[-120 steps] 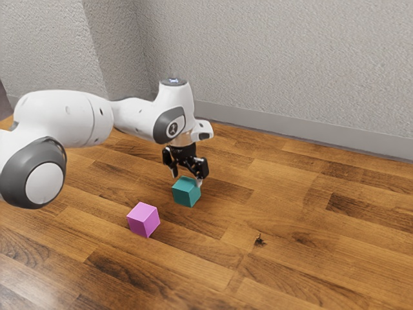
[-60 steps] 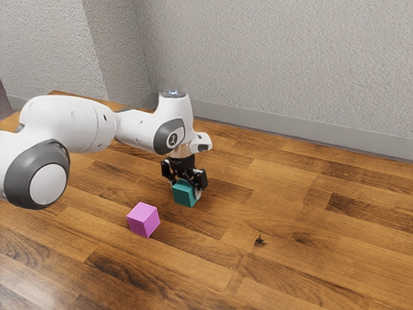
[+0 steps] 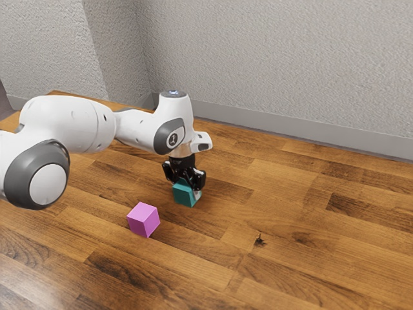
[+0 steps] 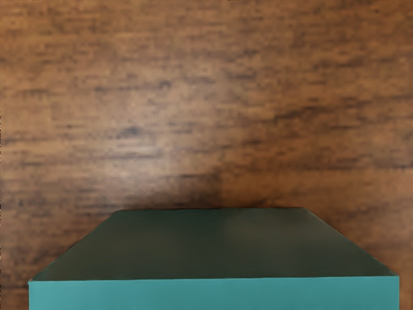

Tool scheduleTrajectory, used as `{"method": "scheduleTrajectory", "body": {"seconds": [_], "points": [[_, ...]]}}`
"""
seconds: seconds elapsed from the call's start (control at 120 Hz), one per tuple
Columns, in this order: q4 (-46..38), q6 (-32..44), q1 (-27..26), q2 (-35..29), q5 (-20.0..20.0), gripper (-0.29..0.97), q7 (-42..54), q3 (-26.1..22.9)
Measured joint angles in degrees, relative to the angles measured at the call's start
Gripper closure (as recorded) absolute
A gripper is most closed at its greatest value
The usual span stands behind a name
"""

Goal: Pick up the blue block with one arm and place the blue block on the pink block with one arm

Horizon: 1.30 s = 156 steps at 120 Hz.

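The blue block (image 3: pixel 186 194), teal in colour, rests on the wooden floor. My black gripper (image 3: pixel 184 183) is lowered over its top, with one finger pressed against each side, so it is shut on the block. In the wrist view the blue block (image 4: pixel 213 258) sits directly under my hand, one side face dark in shadow. The pink block (image 3: pixel 143 219) stands on the floor a short way toward the exterior view's lower left of the blue block, apart from it.
A small dark speck (image 3: pixel 259 241) lies on the floor to the exterior view's right of the blocks. A grey wall with a baseboard (image 3: pixel 310 129) runs behind. My arm's white links (image 3: pixel 97 126) stretch in from the left.
My hand came down over the blue block, and the fingers drew in against its sides. Neither block has moved.
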Motion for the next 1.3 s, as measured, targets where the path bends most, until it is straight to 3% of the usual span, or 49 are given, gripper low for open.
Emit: {"method": "scheduleTrajectory", "body": {"seconds": [0.267, 0.625, 0.775, 1.3], "points": [[-3.0, 0.0, -0.2, -4.5, 0.3, 0.32, -0.7, 0.1], [-23.8, -0.2, -0.7, -25.1, 1.0, 0.32, -1.7, 0.8], [-30.6, 0.0, -0.7, -31.0, 1.9, 0.32, -2.4, 0.8], [-37.7, 0.1, 0.1, -36.6, 3.4, 0.32, -3.7, 2.3]]}}
